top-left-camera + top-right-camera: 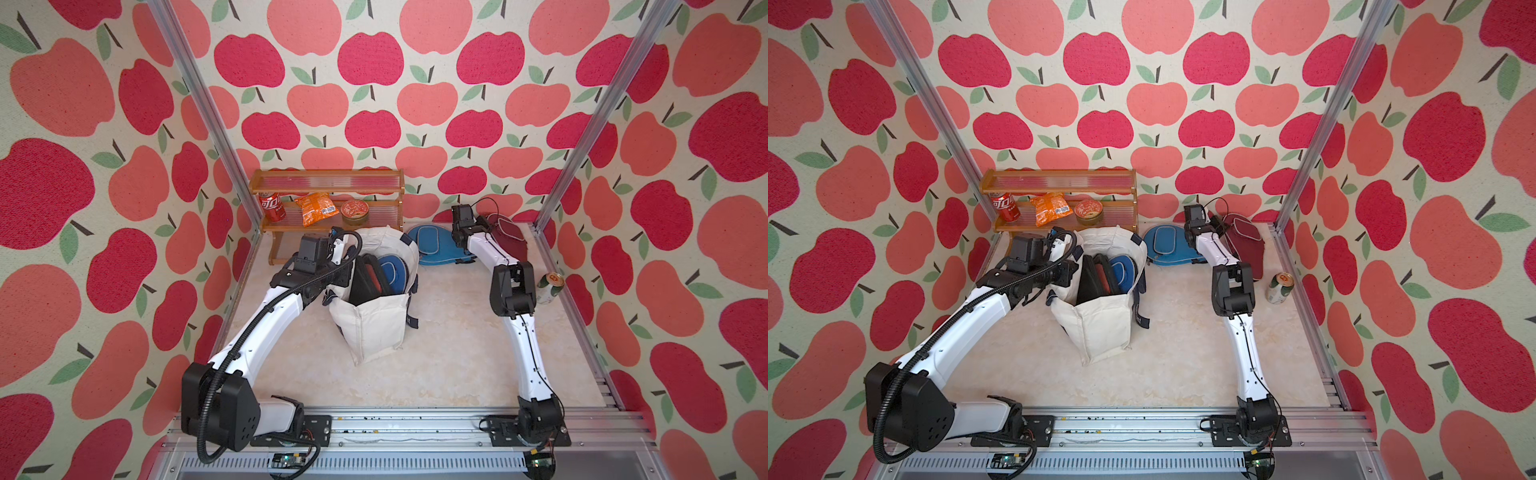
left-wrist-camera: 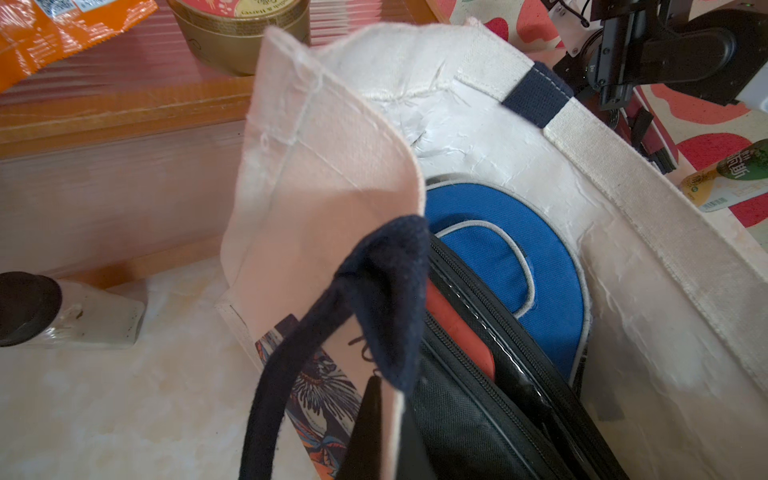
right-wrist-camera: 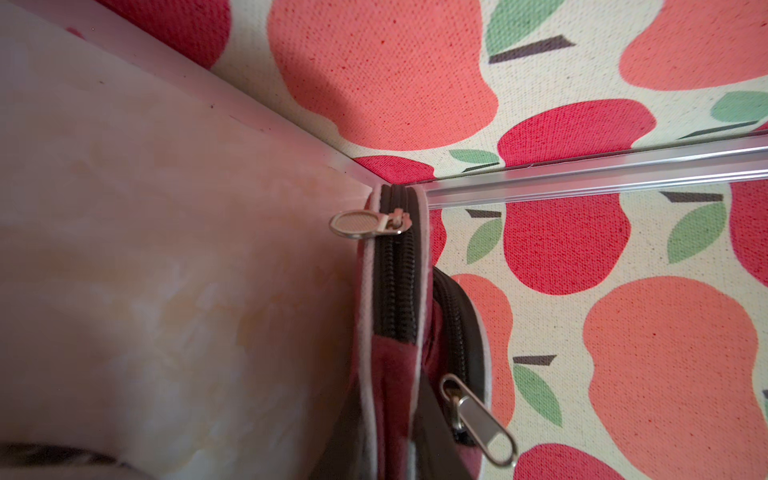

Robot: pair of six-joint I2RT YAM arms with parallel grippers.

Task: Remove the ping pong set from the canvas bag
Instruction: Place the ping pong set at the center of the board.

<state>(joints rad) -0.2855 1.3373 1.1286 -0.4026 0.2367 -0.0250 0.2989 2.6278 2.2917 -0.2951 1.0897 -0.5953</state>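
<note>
Mid-bench, canvas bag (image 1: 374, 328) stands open, left tool (image 1: 341, 270) pinched shut on its left rim. Blue paddle case (image 2: 511, 249) and black case (image 2: 457, 415) stand on end inside, nearer left tool. Right tool (image 1: 488, 226) grips maroon paddle case (image 1: 510, 240) at far right corner.

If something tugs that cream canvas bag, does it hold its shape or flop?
Probably floppy: the canvas bag has a folded-over rim and a drooping navy handle. The blue case and black case standing inside likely weigh it down, so it may slide rather than tip.
</note>
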